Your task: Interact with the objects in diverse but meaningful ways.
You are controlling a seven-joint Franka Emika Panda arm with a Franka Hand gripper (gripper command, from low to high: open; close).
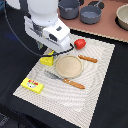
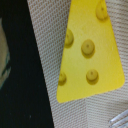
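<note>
- While the arm hung low over the woven mat (image 1: 95, 80), we found its end effector (image 1: 48, 54) directly above the yellow holed cheese wedge (image 1: 48, 60); the wrist view showed the wedge (image 2: 89, 50) flat on the mat with no fingers in sight, but the gripper was open.
- We noted the red fruit (image 1: 80, 43), the round wooden board (image 1: 68, 66), the knife (image 1: 66, 80) and the yellow box with red marks (image 1: 32, 85) all lying apart on the mat.
- We saw grey pots (image 1: 91, 14) on the tabletop (image 1: 107, 27) beyond.
- We judged the wedge not yet lifted; grasping and relocating it remained outstanding.
</note>
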